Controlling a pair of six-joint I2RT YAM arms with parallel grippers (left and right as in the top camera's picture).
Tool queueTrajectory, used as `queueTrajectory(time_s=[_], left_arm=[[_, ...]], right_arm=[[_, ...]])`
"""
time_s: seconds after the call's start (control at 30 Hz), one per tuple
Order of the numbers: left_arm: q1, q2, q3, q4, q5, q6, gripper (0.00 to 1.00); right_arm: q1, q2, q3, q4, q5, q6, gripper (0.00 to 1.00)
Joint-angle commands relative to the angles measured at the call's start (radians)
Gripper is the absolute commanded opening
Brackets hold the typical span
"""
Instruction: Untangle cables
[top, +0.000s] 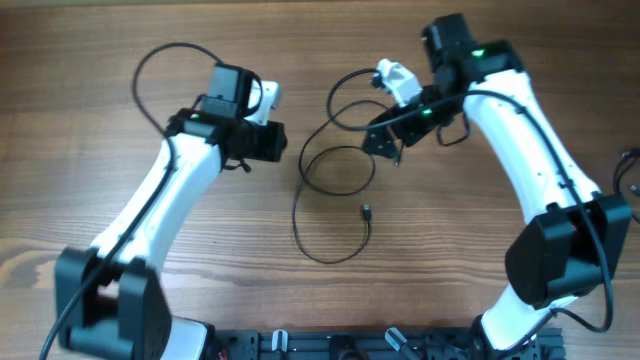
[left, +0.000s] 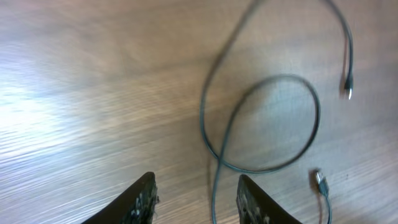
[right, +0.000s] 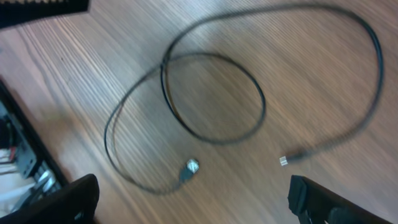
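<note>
A thin black cable lies in loose crossing loops on the wooden table between the two arms, with a small plug end near the middle. My left gripper is open and empty just left of the loops. In the left wrist view, the cable runs down between the open fingers, and plug ends lie to the right. My right gripper is open and empty above the loops' upper right. In the right wrist view, the cable and both plugs lie below the wide-open fingers.
The wooden table top carries another black cable at its right edge. A thicker black arm wire loops behind the left arm. A dark rail with fittings runs along the table's front edge between the arm bases.
</note>
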Motion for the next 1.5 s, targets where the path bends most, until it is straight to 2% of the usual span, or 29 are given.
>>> queueTrajectory(time_s=[0.0,0.1,0.23,0.57,0.6,0.67,0.73,0.83,0.9,1.0,1.1,1.17,1.23,1.47], left_arm=[[0.034,-0.159,0.003,0.000,-0.067,-0.068,0.44],[0.040,-0.284,0.003,-0.017,-0.067,-0.066,0.52],[0.039,-0.375,0.003,-0.039,-0.066,-0.067,0.52],[0.039,-0.390,0.003,-0.140,-0.066,-0.067,0.49],[0.039,-0.390,0.003,-0.144,-0.066,-0.067,0.49],[0.039,-0.389,0.003,-0.151,-0.066,-0.068,0.50],[0.039,-0.390,0.003,-0.150,-0.066,-0.068,0.50],[0.039,-0.389,0.003,-0.150,-0.066,-0.090,0.50],[0.039,-0.390,0.003,-0.150,-0.066,-0.090,0.50],[0.039,-0.389,0.003,-0.150,-0.066,-0.090,0.50],[0.039,-0.390,0.003,-0.150,-0.066,-0.090,0.50],[0.039,-0.389,0.003,-0.150,-0.066,-0.090,0.50],[0.039,-0.389,0.003,-0.150,-0.066,-0.090,0.50],[0.039,-0.389,0.003,-0.150,-0.066,-0.090,0.50]], right_arm=[[0.067,0.019,-0.065,0.072,0.027,0.071,1.00],[0.141,0.019,-0.165,0.163,0.021,0.045,0.98],[0.247,0.019,-0.271,0.258,0.002,0.017,0.98],[0.430,0.019,-0.383,0.393,0.008,0.081,0.98],[0.437,0.019,-0.393,0.411,0.026,0.119,0.99],[0.442,0.019,-0.411,0.473,0.113,0.285,0.99],[0.442,0.019,-0.422,0.549,0.229,0.510,1.00],[0.442,0.021,-0.443,0.652,0.404,0.987,1.00],[0.442,0.021,-0.458,0.709,0.402,1.122,1.00],[0.442,0.023,-0.472,0.738,0.418,1.211,1.00],[0.442,0.036,-0.484,0.737,0.476,1.218,0.99],[0.442,0.061,-0.486,0.741,0.483,1.163,0.91],[0.442,0.084,-0.486,0.748,0.478,1.101,0.89],[0.442,0.188,-0.486,0.779,0.300,0.709,0.85]])
